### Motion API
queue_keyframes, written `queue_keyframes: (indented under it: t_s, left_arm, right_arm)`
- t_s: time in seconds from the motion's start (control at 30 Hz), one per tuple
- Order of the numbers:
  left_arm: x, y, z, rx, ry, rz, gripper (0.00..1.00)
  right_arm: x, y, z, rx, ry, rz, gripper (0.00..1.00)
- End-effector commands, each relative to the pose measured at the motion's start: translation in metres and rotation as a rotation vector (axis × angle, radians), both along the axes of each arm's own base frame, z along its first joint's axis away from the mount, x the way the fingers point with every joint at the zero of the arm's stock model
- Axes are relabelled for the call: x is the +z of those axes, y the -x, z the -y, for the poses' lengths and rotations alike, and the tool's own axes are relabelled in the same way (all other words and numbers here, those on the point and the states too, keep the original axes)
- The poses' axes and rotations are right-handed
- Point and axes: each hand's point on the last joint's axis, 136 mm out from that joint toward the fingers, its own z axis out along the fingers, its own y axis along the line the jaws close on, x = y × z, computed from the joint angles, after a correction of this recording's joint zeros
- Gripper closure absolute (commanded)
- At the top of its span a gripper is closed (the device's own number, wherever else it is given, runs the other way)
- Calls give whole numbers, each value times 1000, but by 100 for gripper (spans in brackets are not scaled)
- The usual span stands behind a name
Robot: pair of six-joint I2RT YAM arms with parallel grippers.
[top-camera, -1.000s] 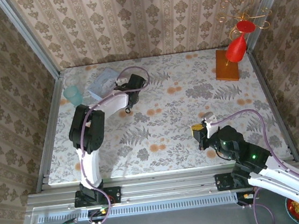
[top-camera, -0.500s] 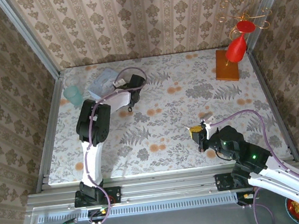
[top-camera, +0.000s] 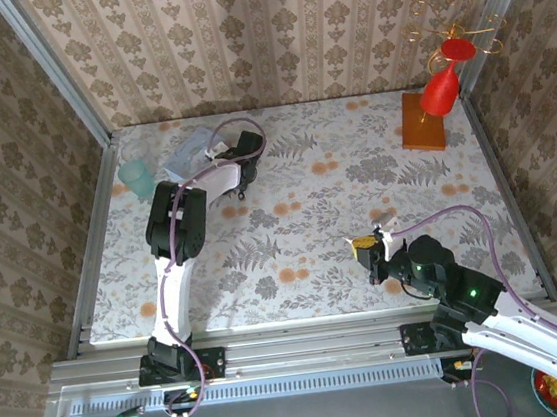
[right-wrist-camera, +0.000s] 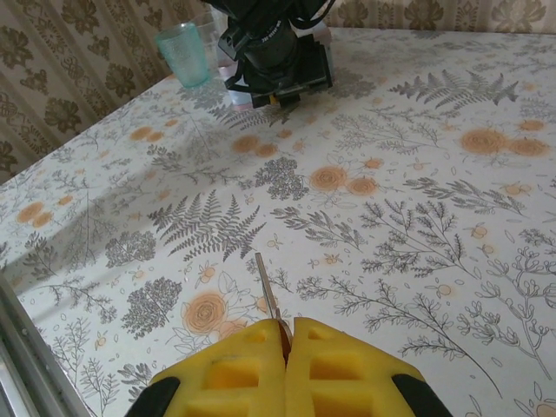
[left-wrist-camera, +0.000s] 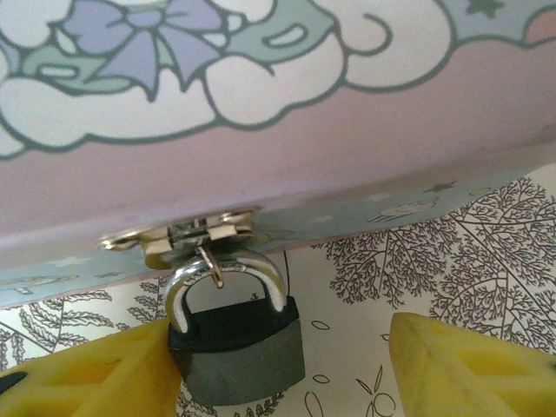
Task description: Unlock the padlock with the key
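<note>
One small padlock (left-wrist-camera: 236,347), dark grey in the body with a bright silver shackle, hangs from the metal clasp (left-wrist-camera: 187,239) on the front wall of the tin (left-wrist-camera: 261,130). Its shackle is threaded through a small ring on that clasp and looks closed, and the body lies low against the floral table (top-camera: 311,225). The tin is pale blue with a pastel picture of clouds and a purple bow. It sits near the far left corner of the table, just beside a teal cup (top-camera: 136,177) that stands closer to the left edge.

The left gripper (left-wrist-camera: 278,352) is spread wide at the lock. One yellow finger (left-wrist-camera: 87,373) is touching or nearly touching the left side of the lock's body, and the other finger is well apart on the right, with bare table between it and the lock. Nothing is clamped between them.

The right gripper (right-wrist-camera: 288,334) is over the near right part of the table, well apart from the tin and lock. Its two yellow fingers are pressed together on the key (right-wrist-camera: 268,300), whose thin blade sticks out ahead of the fingertips, pointing across the table towards the left arm.

At the far right corner a red cone-shaped object (top-camera: 443,84) with gold wire loops stands on a wooden block (top-camera: 420,122)
</note>
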Motion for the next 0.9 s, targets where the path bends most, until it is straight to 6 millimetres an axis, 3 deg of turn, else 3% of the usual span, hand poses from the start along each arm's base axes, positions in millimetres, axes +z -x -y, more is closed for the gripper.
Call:
queue_keyframes:
  t_s: [0.0,0.4,0.47,0.87]
  left_arm:
    - [-5,-3,-10,50,16,-19,38]
    - [-12,-7,-9,50,24,-46,48]
    - [-12,-12,-22,73,29,-51,50]
    - [-12,-7,-13,44,72,-2,73]
  right_arm:
    - [5,1,-1,9,-23,18,100]
    - [6,1,-1,12,-30,19,100]
    - [6,2,-1,13,-31,19,100]
    - [4,1,0,5,-25,24,100]
